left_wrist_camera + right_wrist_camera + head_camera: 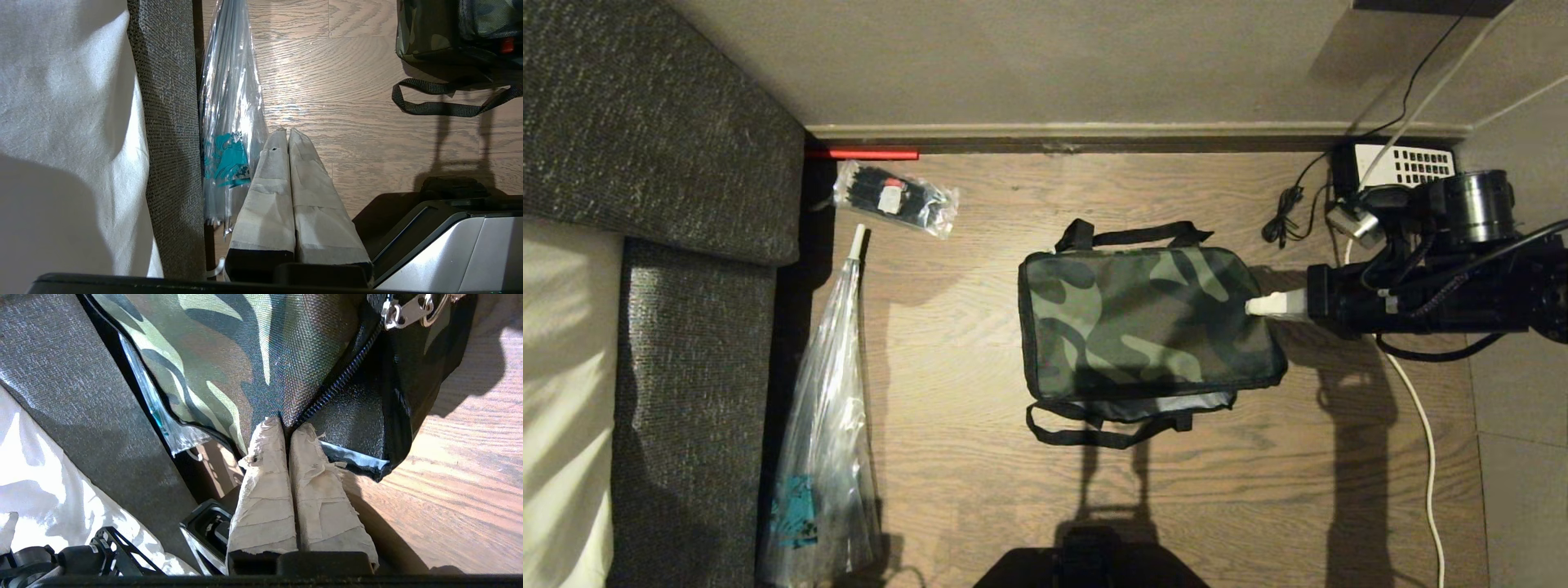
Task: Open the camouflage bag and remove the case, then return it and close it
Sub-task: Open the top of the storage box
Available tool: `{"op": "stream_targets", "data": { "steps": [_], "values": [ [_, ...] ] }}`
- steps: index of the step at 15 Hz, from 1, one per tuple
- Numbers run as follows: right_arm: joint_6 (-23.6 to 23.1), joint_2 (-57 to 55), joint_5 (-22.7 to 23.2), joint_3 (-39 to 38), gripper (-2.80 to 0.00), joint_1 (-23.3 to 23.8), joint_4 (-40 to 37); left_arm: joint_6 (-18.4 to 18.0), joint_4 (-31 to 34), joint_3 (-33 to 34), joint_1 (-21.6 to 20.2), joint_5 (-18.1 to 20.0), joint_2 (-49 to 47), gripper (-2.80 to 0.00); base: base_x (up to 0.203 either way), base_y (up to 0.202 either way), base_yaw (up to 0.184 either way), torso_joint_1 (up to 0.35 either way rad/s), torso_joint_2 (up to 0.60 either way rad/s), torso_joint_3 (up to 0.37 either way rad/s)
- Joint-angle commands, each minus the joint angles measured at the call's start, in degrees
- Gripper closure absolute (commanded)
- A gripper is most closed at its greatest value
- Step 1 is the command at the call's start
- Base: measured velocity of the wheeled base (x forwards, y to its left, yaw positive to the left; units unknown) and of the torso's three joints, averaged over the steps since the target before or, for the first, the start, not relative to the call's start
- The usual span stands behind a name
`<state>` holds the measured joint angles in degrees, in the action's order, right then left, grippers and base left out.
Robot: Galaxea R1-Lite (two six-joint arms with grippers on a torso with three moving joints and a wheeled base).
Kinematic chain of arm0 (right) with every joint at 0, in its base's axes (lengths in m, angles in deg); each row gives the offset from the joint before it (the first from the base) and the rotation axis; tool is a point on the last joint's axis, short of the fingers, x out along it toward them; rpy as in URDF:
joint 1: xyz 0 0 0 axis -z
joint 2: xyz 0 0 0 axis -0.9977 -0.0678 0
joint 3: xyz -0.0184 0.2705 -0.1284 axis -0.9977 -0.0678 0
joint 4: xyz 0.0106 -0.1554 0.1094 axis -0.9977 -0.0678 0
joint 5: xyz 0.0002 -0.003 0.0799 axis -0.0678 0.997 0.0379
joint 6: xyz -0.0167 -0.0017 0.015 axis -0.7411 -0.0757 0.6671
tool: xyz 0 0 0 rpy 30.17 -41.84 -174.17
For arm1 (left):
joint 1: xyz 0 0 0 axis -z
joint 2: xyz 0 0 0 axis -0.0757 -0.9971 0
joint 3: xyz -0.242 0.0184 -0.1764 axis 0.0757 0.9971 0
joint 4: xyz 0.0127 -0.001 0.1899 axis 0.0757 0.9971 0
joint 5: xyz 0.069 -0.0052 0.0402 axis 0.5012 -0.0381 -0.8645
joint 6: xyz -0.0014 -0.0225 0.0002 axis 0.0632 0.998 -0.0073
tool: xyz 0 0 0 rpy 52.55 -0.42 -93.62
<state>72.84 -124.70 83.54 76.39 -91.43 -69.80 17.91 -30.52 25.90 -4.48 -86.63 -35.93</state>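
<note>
While the camouflage bag (pixel 1143 322) is lying flat on the wooden floor (pixel 980 490), the right gripper (pixel 1258 306) is reaching in from the right, its taped fingers (pixel 265 490) clenched together with their tips pinching the bag's fabric edge beside the zipper (pixel 339 386). The silvery-grey lining (pixel 355 433) is showing through the gap. The left gripper (pixel 286 134) is hanging parked beside a clear plastic bag (pixel 229 122) and a grey sofa (pixel 670 163), fingers pressed together, grasping nothing.

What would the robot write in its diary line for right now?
right pincer: shut on camouflage bag lid edge | left pincer: shut, parked | bag: on floor
</note>
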Motion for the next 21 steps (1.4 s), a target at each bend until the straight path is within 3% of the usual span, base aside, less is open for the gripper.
{"op": "stream_targets", "data": {
  "steps": [1, 5, 21],
  "values": [
    [0.08, 0.05, 0.27, 0.24, 0.00, 0.04, 0.19, -0.02, 0.02, 0.00, -0.03, 0.01, -0.07, 0.00, 0.000, 0.000, 0.000, 0.000, 0.00, 0.000],
    [0.16, 0.22, 3.08, 0.15, 0.00, 0.92, 0.20, -0.02, 0.02, 0.00, -0.04, 0.01, -0.07, 0.00, 0.000, 0.000, 0.000, 0.000, 0.00, 0.000],
    [0.08, -0.30, 3.17, 0.50, 0.00, 0.92, 0.20, -0.90, 0.02, 0.00, -0.04, 0.10, -0.07, 0.00, 0.000, 0.000, 0.000, 0.000, 0.00, 0.000]
  ]
}}
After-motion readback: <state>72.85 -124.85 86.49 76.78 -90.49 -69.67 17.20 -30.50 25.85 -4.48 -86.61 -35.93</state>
